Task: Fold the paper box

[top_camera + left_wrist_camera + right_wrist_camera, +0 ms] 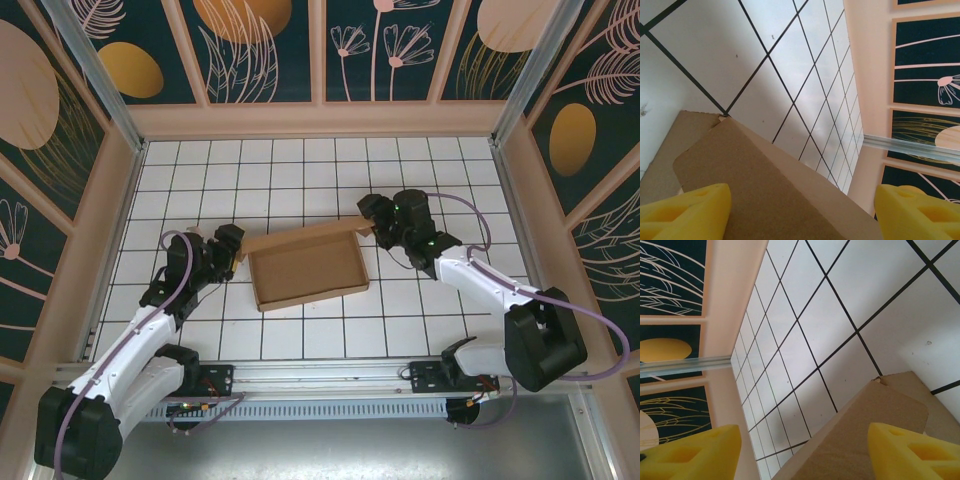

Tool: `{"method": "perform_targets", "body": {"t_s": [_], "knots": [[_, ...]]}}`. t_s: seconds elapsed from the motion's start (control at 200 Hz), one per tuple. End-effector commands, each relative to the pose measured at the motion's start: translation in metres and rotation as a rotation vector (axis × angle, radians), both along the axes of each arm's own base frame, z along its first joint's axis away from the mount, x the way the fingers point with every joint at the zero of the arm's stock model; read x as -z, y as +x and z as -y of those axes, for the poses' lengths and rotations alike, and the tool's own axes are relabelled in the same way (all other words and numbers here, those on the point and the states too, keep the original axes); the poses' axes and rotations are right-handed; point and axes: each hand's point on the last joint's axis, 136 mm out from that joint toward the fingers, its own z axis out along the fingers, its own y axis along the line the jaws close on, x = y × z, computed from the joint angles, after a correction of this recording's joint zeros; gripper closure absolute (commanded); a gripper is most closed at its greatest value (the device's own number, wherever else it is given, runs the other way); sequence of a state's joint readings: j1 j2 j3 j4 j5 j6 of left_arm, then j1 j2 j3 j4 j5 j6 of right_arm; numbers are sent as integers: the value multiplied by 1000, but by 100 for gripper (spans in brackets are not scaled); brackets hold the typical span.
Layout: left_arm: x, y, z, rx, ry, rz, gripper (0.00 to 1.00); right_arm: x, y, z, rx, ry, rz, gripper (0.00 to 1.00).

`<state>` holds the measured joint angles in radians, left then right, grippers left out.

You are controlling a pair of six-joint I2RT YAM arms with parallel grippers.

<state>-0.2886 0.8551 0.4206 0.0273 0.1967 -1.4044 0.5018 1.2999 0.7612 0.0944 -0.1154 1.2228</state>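
Table (180, 200): smooth gridded top with nothing bracing the cardboard, so probably free to let it skid under any sideways shove.
Paper box (308, 270): shallow brown tray at mid-table, lying slightly askew to the grid between both arms. Likely to swivel under a lopsided push from one end.
Rear flap (300, 237): long panel along the far wall, not yet folded over. Could buckle off its crease or spring back after too quick a press.
Left gripper (228, 243): at the far-left corner, jaws spread wide astride the flap end (765, 180), no pinch visible. Could slide off the rounded tab.
Right gripper (378, 222): at the far-right corner, likewise released around the flap end (860, 430). Might crush or tear the corner notch by closing off-centre.
Yellow fingertips (690, 210): blunt and wide. Probably prone to snagging the cardboard edge.
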Motion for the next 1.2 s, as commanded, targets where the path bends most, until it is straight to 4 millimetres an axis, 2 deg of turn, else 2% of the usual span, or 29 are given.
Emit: {"method": "perform_targets", "body": {"t_s": [0.0, 0.28, 0.505, 0.841, 0.991, 1.131, 1.191], "knots": [[-17, 2, 15, 52, -40, 57, 25, -16, -11, -29, -83, 48, 39, 33], [-36, 16, 27, 90, -64, 103, 20, -32, -12, -51, -148, 43, 42, 28], [-41, 17, 32, 117, -92, 143, 15, -22, -13, -56, -175, 26, 7, 25], [-52, 19, 36, 119, -138, 211, 12, -27, -16, -66, -196, 111, 32, 22], [-31, 17, 29, 94, -89, 172, 12, -22, -17, -63, -188, 110, 48, 22], [-8, 17, 30, 100, -75, 135, 15, -21, -15, -61, -195, 115, 100, 24], [-5, 16, 31, 108, -80, 134, 16, -16, -16, -59, -193, 106, 106, 26]]}}
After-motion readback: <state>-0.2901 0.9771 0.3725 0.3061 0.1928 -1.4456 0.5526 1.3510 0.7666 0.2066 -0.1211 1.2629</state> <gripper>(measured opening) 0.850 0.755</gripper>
